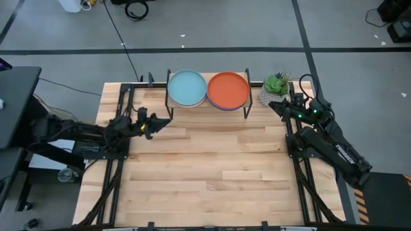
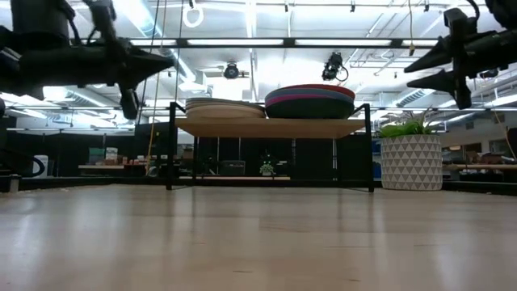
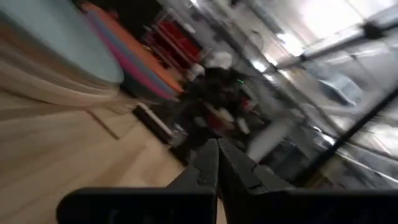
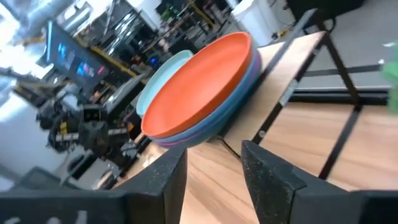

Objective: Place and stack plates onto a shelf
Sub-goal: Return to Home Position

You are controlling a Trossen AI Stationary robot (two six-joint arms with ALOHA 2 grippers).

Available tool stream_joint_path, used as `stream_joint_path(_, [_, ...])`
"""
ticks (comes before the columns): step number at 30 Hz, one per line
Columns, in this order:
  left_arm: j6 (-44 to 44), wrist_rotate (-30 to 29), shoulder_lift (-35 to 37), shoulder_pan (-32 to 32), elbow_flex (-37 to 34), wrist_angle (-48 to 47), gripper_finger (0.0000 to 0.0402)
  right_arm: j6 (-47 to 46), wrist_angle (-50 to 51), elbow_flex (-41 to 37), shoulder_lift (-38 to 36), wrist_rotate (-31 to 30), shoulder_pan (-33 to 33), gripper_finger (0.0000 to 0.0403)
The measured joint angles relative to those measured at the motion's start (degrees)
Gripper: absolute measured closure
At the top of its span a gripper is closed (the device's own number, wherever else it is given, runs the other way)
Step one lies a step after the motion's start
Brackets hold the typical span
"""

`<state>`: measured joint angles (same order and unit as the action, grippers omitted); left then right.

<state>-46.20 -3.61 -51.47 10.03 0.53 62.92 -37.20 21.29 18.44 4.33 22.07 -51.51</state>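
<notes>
Gripper of the left arm (image 1: pixel 166 122) hung at ten o'clock over the worktop (image 1: pixel 212 173), clenched and empty. On the shelf (image 2: pixel 271 128) at twelve we saw two stacks: a light teal plate (image 1: pixel 187 88) topping the left one, an orange plate (image 1: pixel 228 90) topping the right one. At two o'clock the right gripper (image 1: pixel 272 105) hovered released, holding nothing, just beside a potted plant (image 1: pixel 275 88).

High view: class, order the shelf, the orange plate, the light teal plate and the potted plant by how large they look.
1. shelf: largest, it spans both plates.
2. orange plate and light teal plate: they look alike, so no ranking.
3. potted plant: smallest.
</notes>
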Motion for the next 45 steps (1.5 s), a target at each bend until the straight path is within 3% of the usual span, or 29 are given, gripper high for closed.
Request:
stream_joint_path(5, [4.94,12.85,5.83,0.72,0.00,-17.48,0.0395,4.42,1.68,-0.02,-1.48,-1.93,-0.33,0.0253])
stream_joint_path(9, [10.50,19.84,8.60,0.63,0.00,-34.17,0.0395,7.99,0.88,-0.02,-1.36,-1.72,-0.33,0.0253])
stream_joint_path(11, [11.34,21.14,8.62,0.61,0.00,-40.87,0.0395,8.71,0.97,-0.02,-1.35,-1.68,-0.33,0.0252])
stream_joint_path(15, [12.85,17.26,8.29,0.63,0.00,-48.77,0.0395,8.77,0.85,-0.02,-1.35,-1.61,-0.33,0.0253])
stream_joint_path(45, [12.35,18.24,8.38,0.63,0.00,-49.37,0.0377,8.86,0.86,-0.02,-1.35,-1.45,-0.33,0.0254])
